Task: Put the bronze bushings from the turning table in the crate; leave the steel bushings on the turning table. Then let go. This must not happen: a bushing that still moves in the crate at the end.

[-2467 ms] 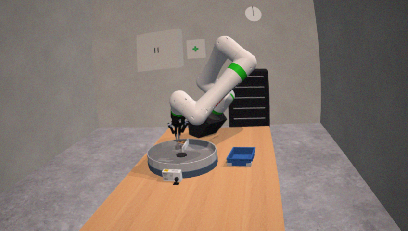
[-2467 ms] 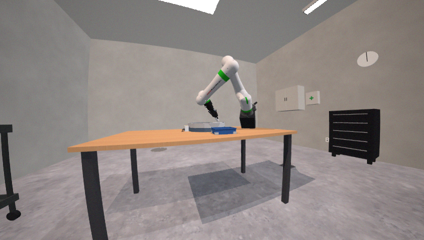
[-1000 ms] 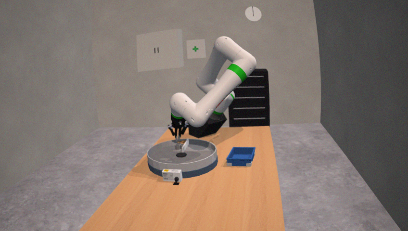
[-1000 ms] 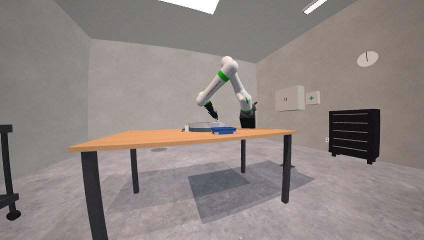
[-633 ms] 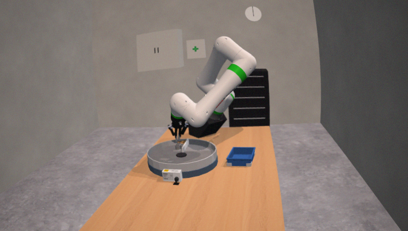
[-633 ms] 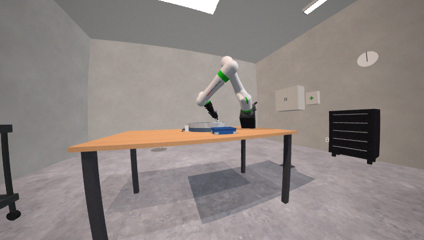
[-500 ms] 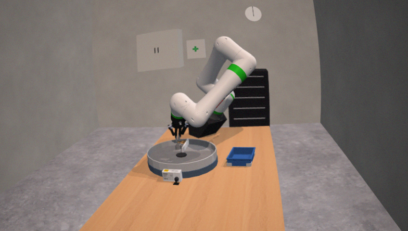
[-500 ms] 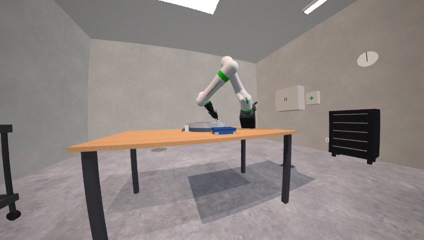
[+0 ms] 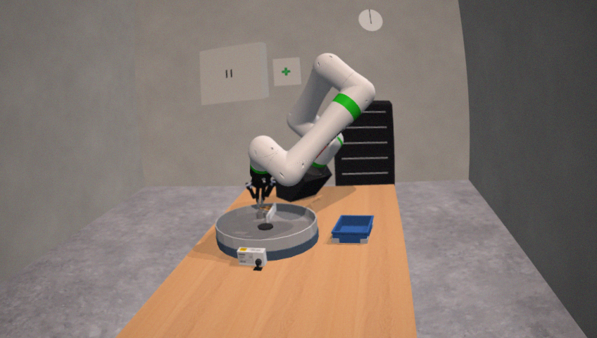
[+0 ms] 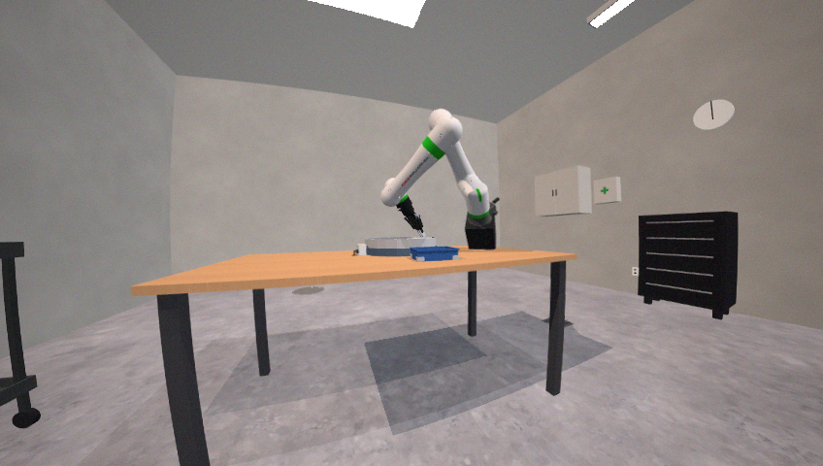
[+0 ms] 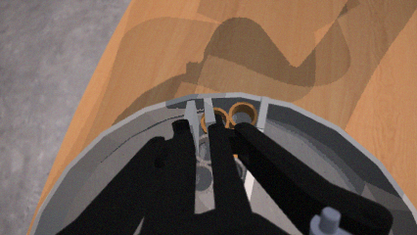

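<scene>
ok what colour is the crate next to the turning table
Blue; the crate shows best in the top view.
</scene>
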Robot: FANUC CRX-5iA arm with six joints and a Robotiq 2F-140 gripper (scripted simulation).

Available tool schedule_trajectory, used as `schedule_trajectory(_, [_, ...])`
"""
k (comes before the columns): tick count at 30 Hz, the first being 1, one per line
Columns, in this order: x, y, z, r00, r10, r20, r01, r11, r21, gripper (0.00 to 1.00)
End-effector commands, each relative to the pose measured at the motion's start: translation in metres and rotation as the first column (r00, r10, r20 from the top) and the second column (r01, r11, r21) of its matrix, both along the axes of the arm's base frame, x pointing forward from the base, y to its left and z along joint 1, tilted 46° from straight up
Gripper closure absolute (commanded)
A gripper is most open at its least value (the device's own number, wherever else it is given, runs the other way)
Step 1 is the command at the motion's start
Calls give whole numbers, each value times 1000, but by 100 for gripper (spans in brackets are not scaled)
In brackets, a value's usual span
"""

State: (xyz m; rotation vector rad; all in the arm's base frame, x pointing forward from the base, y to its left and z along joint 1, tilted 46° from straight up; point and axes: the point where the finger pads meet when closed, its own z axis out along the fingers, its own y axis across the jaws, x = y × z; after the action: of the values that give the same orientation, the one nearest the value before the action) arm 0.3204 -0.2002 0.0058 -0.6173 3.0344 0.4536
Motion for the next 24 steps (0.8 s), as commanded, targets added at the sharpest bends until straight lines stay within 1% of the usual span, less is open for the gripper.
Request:
schedule_trajectory(1, [0,0,0,1000,0,0,0,1000,0,94])
schedule_trajectory(13, [6,5,-7,1000,0,0,0,1000,0,94])
schedule_trajectory(24, [6,5,-8,1000,0,0,0,1000,0,94])
